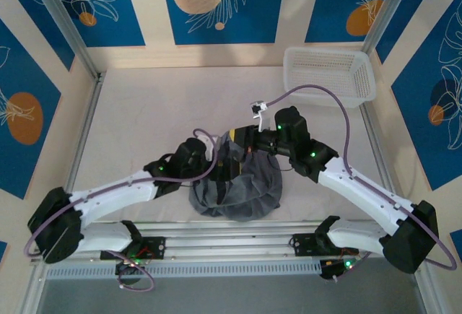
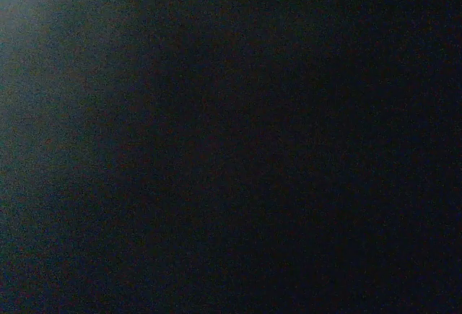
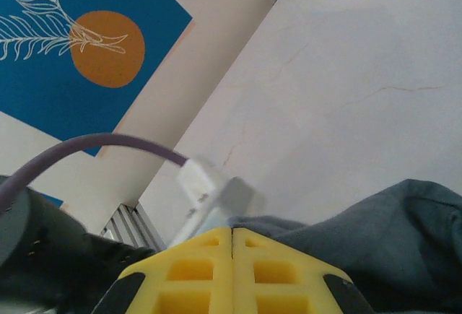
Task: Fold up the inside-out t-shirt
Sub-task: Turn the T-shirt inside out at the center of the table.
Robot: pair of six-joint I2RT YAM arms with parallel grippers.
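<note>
one t-shirt [image 1: 242, 188] buries left gripper [image 1: 211, 161], jaws unreadable; right gripper [image 3: 232, 232] closed; basket [image 1: 325, 51] apart

White basket [image 1: 330, 76] far-right corner, pale table [image 1: 144, 119].

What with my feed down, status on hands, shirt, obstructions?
Right hand shut on t-shirt. Left hand at the cloth, state unclear. T-shirt bunched, unfolded. Basket far right, apart.

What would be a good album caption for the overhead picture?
Two robot arms meet over a bunched grey t-shirt on a white table, a white basket in the far right corner.
</note>
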